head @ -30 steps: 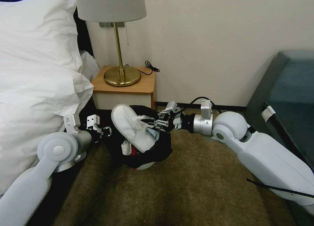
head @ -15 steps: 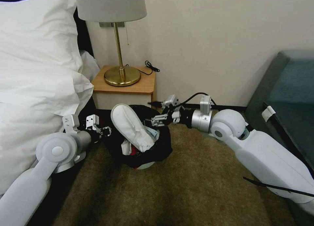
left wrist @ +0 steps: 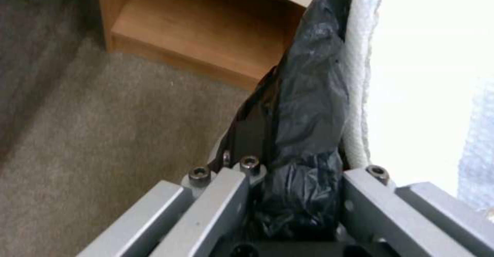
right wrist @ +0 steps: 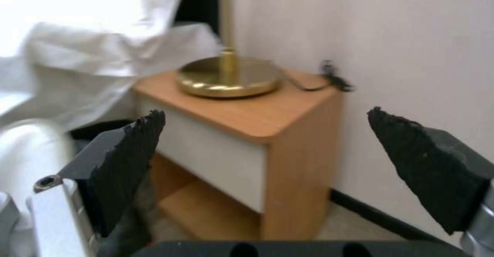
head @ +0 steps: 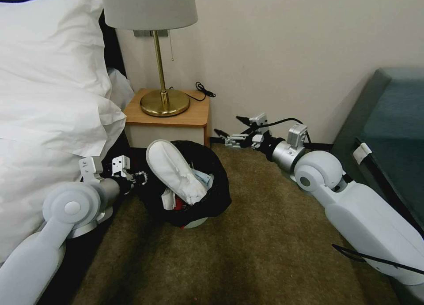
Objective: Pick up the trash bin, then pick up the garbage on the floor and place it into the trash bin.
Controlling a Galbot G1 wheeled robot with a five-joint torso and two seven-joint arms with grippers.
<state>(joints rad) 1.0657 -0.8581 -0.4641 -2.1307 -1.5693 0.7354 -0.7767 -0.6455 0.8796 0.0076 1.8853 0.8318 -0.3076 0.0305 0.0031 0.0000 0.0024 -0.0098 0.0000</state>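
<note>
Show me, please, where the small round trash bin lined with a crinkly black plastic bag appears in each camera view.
Head view: the black-bagged trash bin stands on the carpet, before the wooden nightstand, a white slipper sticking out.
Left wrist view: its bagged rim is pinched in the left gripper.
Right wrist view: a dark sliver behind the open right gripper is probably its rim.
Shared landmark: the nightstand.

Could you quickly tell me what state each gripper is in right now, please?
Left gripper: shut on the trash bin at its bag-lined rim.
Right gripper: open, holding nothing, beside the nightstand.
</note>
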